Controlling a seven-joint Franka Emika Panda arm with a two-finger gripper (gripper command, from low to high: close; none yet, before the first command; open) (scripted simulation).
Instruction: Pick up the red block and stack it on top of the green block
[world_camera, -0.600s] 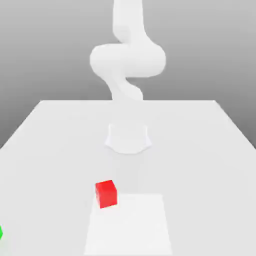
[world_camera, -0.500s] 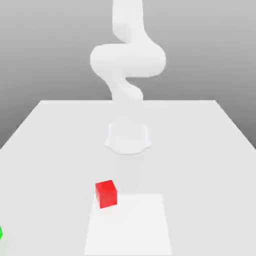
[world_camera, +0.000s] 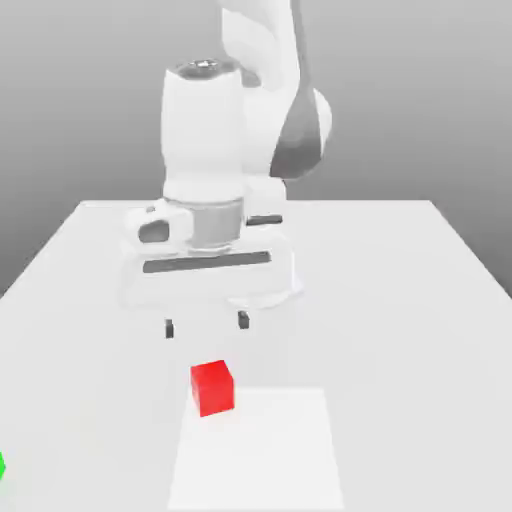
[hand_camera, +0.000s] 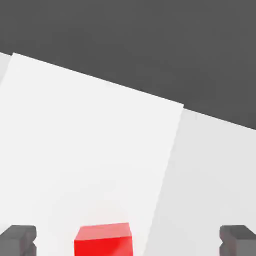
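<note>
The robot arm is big and white, with some gray parts. It bends over the table, and its hand points down. The gripper is up in the air, above the table. Its two fingers are wide apart, with nothing between them. The tips are small and dark. In the hand view, one finger is on each side, and there is a big gap between the two.

The red block is a little cube. It sits low under the gripper, and the fingers do not touch it. In the exterior view, it is at the back corner of a bright white square, the corner on the exterior view's left. The block is turned a bit, so its sides do not line up with the square. The hand view shows the red block too, with a bright red top and a paler red side. Part of it is cut off by the edge of that view.

The green block is at the edge of the exterior view, far over on the exterior view's left. Just a thin bit of it can be seen. It is well apart from the red block and nearer the front of the table. The table is very light gray, and the white square is a bit brighter. In the hand view, a dark gray area lies past the table's edge.
</note>
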